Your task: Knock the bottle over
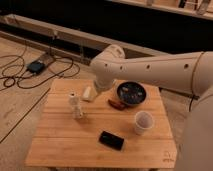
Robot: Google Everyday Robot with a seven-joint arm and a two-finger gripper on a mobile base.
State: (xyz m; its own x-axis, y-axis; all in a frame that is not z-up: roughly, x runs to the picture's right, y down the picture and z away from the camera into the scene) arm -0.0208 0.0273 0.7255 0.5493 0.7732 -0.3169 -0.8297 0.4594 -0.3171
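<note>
The white cup (143, 122) is standing toward the right edge; the bottle (75, 105) is standing upright left of centre. Toward the far edge, the dark bowl (131, 93) is holding perhaps small scraps. The gripper (96, 89) is hanging beside it, and I cannot tell whether it is clenched.

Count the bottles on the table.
1: the bottle stands upright left of centre, beside the white block. The gripper hangs near the block, behind the bottle. The arm may hide more.

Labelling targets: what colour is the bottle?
The bottle is pale whitish, white-capped, per the camera view; the tool is above the table behind it.
</note>
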